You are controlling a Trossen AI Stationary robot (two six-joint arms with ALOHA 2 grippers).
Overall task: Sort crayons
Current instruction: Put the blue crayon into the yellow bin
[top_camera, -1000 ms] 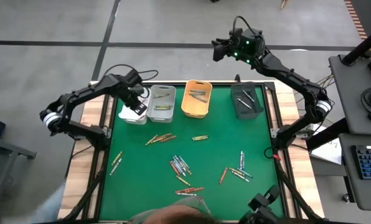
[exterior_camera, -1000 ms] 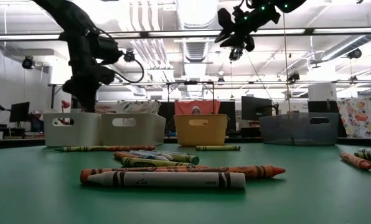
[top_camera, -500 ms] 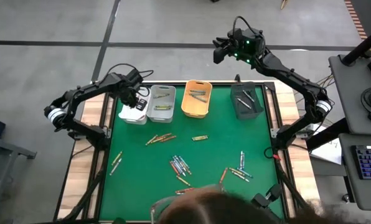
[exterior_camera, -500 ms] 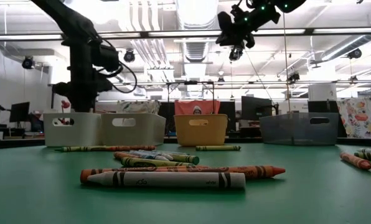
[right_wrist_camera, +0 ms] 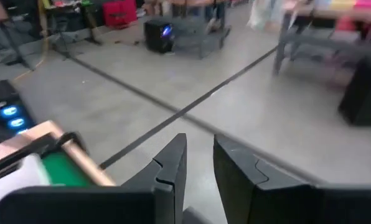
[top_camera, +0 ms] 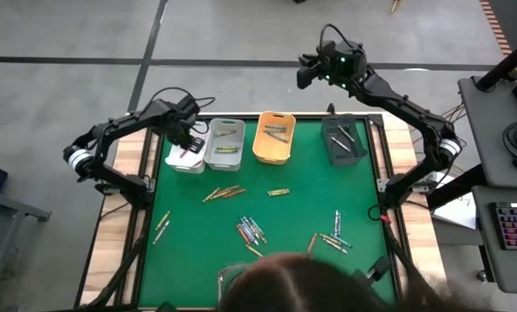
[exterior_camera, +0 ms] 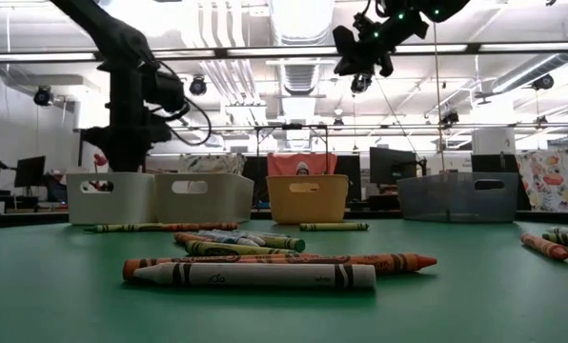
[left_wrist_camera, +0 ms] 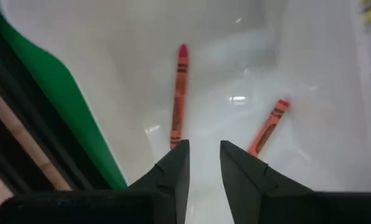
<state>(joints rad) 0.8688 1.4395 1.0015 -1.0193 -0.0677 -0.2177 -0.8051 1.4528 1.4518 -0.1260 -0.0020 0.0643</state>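
Crayons [top_camera: 251, 230] lie loose across the green worktop [top_camera: 293, 217], in several small separate groups; others are already in the bins along the far edge. Left hand [top_camera: 186, 139] sits right over the white bin [top_camera: 183, 159] at the far-left corner. Left wrist view: fingers [left_wrist_camera: 175, 171] stand a narrow gap apart with nothing between them, two red crayons [left_wrist_camera: 178, 93] lying on the bin floor directly below, both long axes running roughly away from the hand, slightly splayed apart

Right hand [top_camera: 309, 68] is up high and well beyond the far edge of the worktop, out past the orange bin [top_camera: 273, 137]; its wrist view shows only room floor ahead, fingers [right_wrist_camera: 172, 168] a narrow gap apart, holding nothing

Key relation for the next pick, as I judge it: every loose crayon is toward the near side from both hands, well apart from either. Left hand is lower and nearer the pair by the left edge [top_camera: 161, 225] and the short row just near of the bins [top_camera: 224, 192]. Right hand is far off and high, so it's the worse candidate unless it comes down

Diff vs a second ago: left hand was shut, now parted at about the same height, so a red crayon looks dropped. Right hand narrowed from part open. A person's head [top_camera: 310, 286] now covers the near-edge crayons
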